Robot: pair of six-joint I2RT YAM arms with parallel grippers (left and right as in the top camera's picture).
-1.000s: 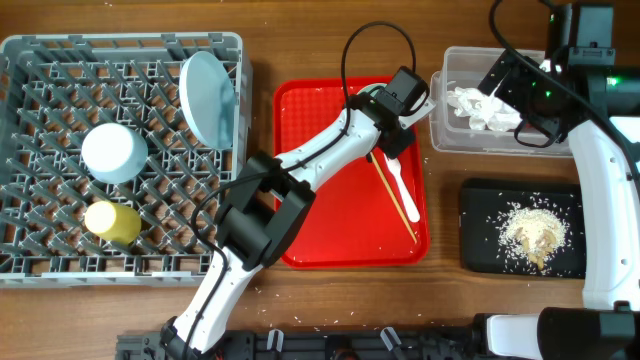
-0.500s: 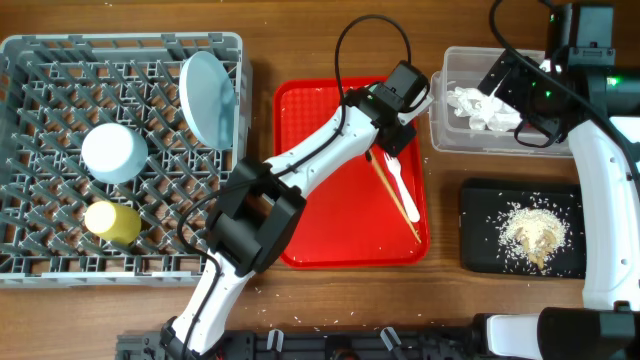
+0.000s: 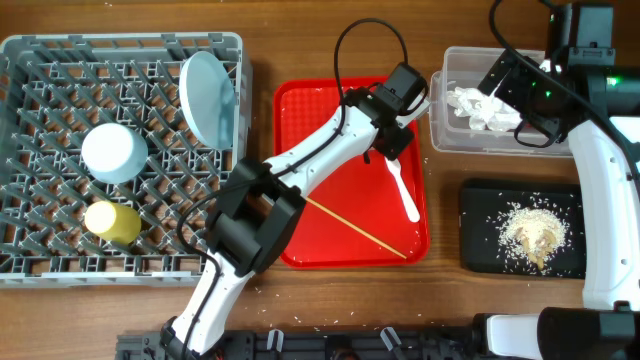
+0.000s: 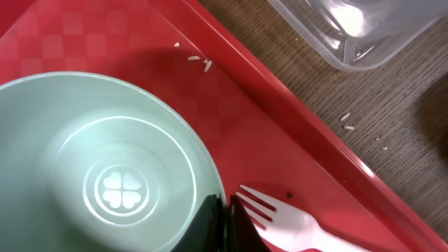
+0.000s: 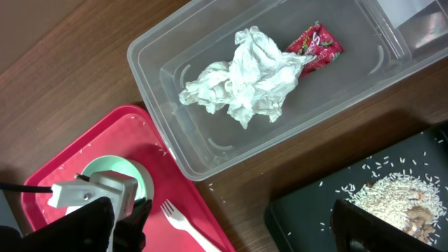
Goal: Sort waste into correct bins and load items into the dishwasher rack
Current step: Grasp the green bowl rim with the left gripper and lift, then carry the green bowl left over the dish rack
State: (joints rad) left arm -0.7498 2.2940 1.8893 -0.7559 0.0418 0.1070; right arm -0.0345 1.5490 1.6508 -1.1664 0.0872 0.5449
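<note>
Light green bowl (image 4: 105, 175): one, hidden overhead, rim clamped by left fingers (image 4: 208, 227); fork (image 4: 294, 225): one, beside bowl. Right fingers (image 5: 378, 227) apart. Dishwasher rack (image 3: 40, 60): three items.

One camera looks straight down on the whole table (image 3: 260, 50). The left wrist view hugs the red tray (image 4: 266, 133); the right wrist looks from higher, sharing the fork (image 4: 288, 221).

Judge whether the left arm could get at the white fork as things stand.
Probably yes, once freed: the left gripper grips the rim of the light green bowl, right beside the white fork, which lies uncovered on the red tray.
</note>
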